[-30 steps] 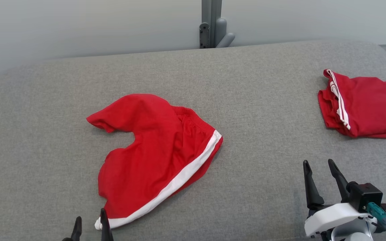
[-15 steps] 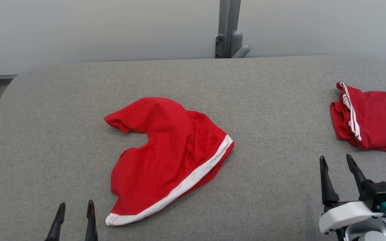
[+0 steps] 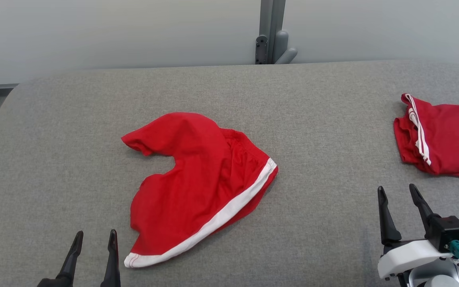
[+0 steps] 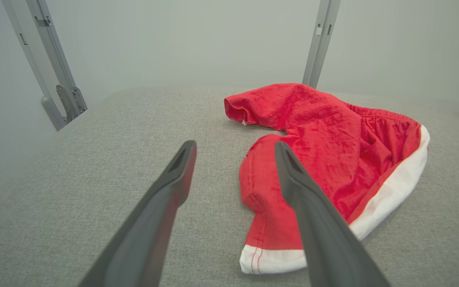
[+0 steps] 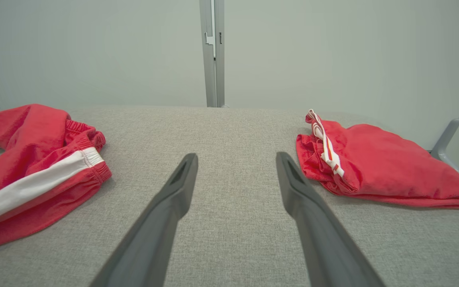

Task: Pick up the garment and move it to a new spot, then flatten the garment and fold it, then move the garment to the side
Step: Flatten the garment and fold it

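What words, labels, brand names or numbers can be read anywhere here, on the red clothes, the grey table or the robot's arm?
None: no readable text anywhere.
The red shorts bear only a white stripe, no print.
The folded red garment at the right shows thin white stripes, no letters.
The grey table is plain.
The black box on the right arm carries no label that can be made out.
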Available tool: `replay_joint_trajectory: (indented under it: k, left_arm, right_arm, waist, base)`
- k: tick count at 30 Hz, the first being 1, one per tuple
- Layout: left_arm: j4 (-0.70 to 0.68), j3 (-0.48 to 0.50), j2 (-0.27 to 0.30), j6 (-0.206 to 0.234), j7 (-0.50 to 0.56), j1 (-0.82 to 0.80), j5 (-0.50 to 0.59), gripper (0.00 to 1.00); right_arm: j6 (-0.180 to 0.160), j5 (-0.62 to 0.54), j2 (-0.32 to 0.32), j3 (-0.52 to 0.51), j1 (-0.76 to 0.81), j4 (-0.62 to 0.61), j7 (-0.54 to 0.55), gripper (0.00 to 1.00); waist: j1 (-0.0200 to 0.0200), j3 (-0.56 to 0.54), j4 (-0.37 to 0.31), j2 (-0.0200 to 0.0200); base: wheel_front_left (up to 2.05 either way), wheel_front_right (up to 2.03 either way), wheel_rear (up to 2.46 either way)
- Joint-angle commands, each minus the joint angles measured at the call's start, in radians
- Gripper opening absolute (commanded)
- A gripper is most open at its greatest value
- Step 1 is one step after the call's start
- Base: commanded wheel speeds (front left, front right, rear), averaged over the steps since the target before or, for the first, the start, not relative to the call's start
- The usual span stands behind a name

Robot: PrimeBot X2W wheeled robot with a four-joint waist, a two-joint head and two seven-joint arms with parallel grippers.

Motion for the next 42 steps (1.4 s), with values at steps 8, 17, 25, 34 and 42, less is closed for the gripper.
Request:
replay_joint_trajectory:
  k: [8,17,25,34,42]
  left_arm:
    - [0.023,-0.042,0.027,-0.004,-0.003,-0.014,-0.051,1.0]
    - [0.14,-0.134,0.1,-0.003,0.166,-0.103,-0.193,1.0]
    - [0.12,-0.168,0.082,-0.002,0.337,-0.16,-0.353,1.0]
    - [0.108,-0.219,0.096,-0.002,0.417,-0.203,-0.458,1.0]
    - [0.113,-0.235,0.109,-0.002,0.447,-0.214,-0.472,1.0]
  right_arm:
    - [-0.001,0.038,-0.013,0.026,-0.044,0.01,-0.002,1.0]
    - [-0.001,0.24,-0.263,0.465,-0.362,0.108,0.187,1.0]
    - [-0.002,0.462,-0.38,0.742,-0.561,0.135,0.409,1.0]
    - [-0.002,0.562,-0.43,0.905,-0.681,0.173,0.435,1.0]
    - [-0.002,0.611,-0.435,1.001,-0.737,0.203,0.413,1.0]
  waist:
    - [0.0,0.023,0.004,0.0]
    - [0.0,0.123,0.063,0.0]
    - [0.0,0.165,0.117,0.0]
    - [0.0,0.205,0.139,0.0]
    - [0.0,0.225,0.132,0.0]
  base:
    - [0.0,0.0,0.0]
    - [0.0,0.0,0.0]
    - [0.0,0.0,0.0]
    - [0.0,0.0,0.0]
    - [0.0,0.0,0.0]
